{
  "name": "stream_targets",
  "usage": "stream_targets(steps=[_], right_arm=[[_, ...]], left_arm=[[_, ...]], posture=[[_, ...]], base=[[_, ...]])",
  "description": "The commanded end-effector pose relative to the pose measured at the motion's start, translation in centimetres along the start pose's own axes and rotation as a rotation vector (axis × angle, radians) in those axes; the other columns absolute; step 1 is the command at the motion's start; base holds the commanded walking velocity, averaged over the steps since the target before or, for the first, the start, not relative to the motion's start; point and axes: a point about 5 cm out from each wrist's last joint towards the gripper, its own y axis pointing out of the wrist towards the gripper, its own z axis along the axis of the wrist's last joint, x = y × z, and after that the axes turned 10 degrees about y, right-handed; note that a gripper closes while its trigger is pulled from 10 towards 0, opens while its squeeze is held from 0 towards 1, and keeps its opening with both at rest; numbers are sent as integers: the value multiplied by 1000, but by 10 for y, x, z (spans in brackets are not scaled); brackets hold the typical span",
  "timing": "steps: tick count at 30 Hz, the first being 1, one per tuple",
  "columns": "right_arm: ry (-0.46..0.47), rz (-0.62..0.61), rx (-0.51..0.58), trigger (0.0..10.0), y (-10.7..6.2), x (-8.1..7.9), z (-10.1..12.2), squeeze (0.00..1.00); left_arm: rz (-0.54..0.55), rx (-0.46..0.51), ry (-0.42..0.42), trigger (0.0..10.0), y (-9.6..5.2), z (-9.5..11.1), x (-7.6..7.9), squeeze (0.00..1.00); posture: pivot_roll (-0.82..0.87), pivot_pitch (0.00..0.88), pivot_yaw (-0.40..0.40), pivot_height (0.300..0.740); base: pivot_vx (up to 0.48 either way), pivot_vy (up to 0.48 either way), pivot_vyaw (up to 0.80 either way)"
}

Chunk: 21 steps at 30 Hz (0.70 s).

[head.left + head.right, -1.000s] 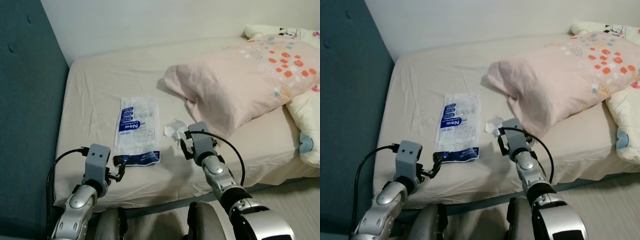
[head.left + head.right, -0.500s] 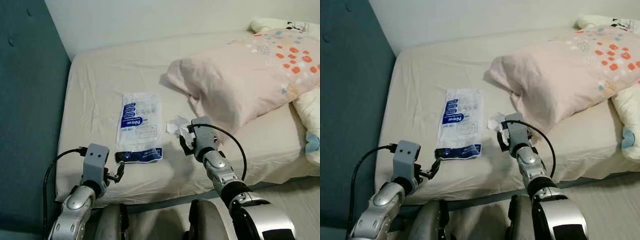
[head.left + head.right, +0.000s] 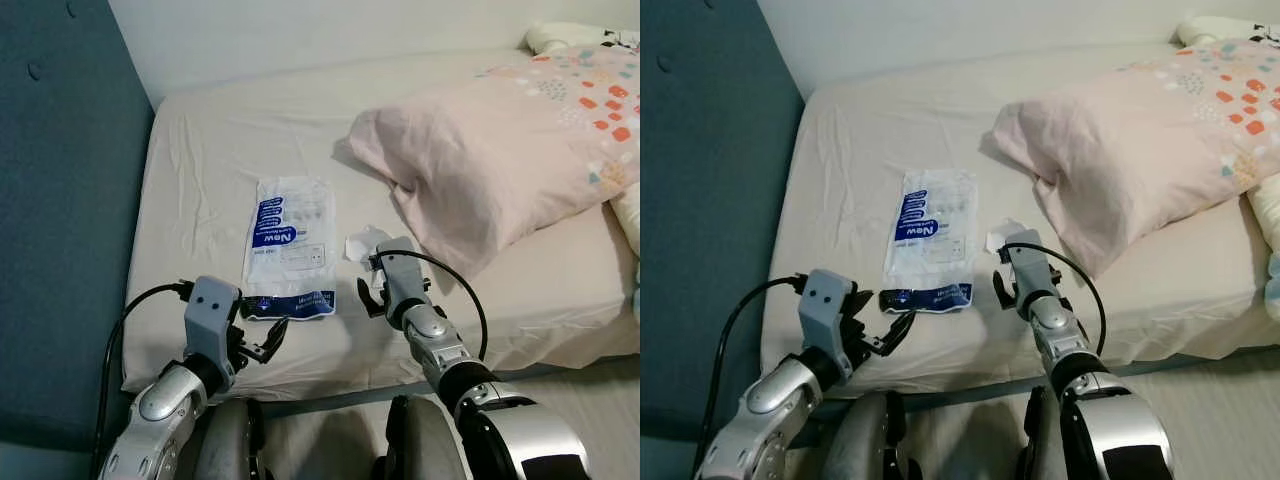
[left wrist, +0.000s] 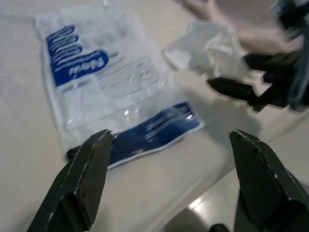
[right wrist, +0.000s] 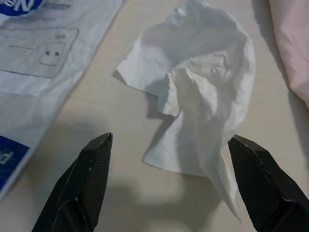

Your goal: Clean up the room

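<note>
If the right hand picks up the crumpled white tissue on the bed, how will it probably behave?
The tissue looks thin and creased, so it will probably crush softly and hang limp. It seems very light, so the open right hand might push it along the sheet rather than trap it. It lies loosely crumpled, so it should not roll.

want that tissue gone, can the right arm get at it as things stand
Probably yes: the right gripper hangs just short of the tissue, jaws open, nothing between them; the plastic bag lies clear beside it.
</note>
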Motion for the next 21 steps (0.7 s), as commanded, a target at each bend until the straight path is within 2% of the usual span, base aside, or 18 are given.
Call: stream_targets(steps=[1, 6, 7, 12, 13, 14, 16, 17, 21], right_arm=[[-4, -3, -44, 10000, -2, 1, -10, 0], [-19, -2, -38, 10000, -2, 3, -9, 0], [-28, -9, -35, 10000, -2, 4, -8, 0], [-22, -21, -34, 10000, -2, 6, -7, 0], [2, -18, -34, 10000, -2, 6, -7, 0], [23, -19, -34, 1255, -2, 7, -7, 0], [38, -20, -33, 1255, -2, 7, -7, 0], [51, -17, -30, 0, -2, 6, -7, 0], [58, -14, -24, 0, -2, 6, -6, 0]], left_arm=[[-32, 22, -35, 10000, -4, 3, 7, 0], [-53, 68, -33, 10000, -2, 14, 12, 0], [-69, 71, -35, 10000, -1, 17, 18, 0], [-68, 60, -31, 10000, -1, 15, 20, 0], [-67, 60, -31, 10000, -1, 16, 19, 0], [-64, 59, -28, 10000, -1, 17, 18, 0], [-62, 59, -26, 10000, -1, 17, 17, 0], [-58, 58, -22, 10000, -1, 18, 16, 0], [-45, 53, -21, 10000, -1, 18, 13, 0]], posture=[[259, 380, 26, 581], [262, 380, 27, 581], [266, 378, 28, 581], [274, 373, 33, 581], [275, 373, 33, 581], [280, 373, 34, 581], [280, 373, 34, 581], [283, 370, 35, 581], [282, 367, 35, 581]], base=[[0, 0, 0], [0, 0, 0], [0, 0, 0], [0, 0, 0], [0, 0, 0], [0, 0, 0], [0, 0, 0], [0, 0, 0], [0, 0, 0]])
